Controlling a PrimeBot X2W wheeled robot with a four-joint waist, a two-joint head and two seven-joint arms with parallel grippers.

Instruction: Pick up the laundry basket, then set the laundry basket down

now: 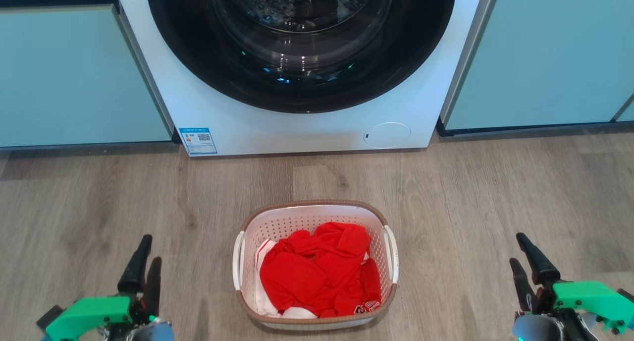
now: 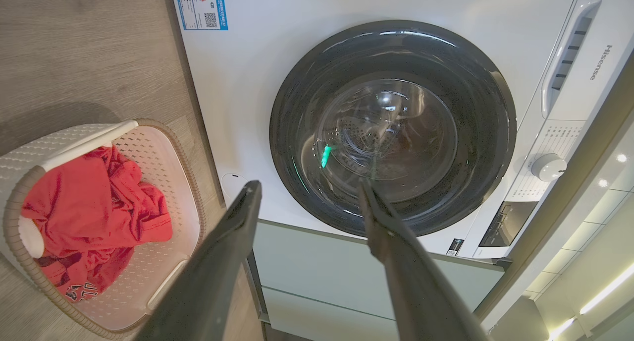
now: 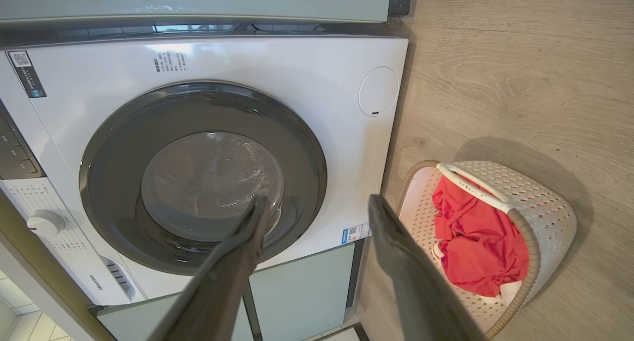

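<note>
Both grippers are spread open and hold nothing: left gripper [image 1: 151, 249] at the lower left, right gripper [image 1: 516, 249] at the lower right, each well apart from the laundry basket [image 1: 312, 203]. The basket stands between them on the grey wood-grain floor [image 1: 99, 207], near the front of a glossy white washing machine [image 1: 297, 128] with a round dark glass door. It is a small rounded rectangle of white plastic pierced with small holes, trimmed with a brown woven-look rim. Soft, crumpled red clothes [image 1: 317, 271] lie inside. It looks light and stiff, though its smooth plastic may slip. The best holds seem to be the white handle on its left side [image 1: 238, 259] and the matching right handle [image 1: 392, 254].
</note>
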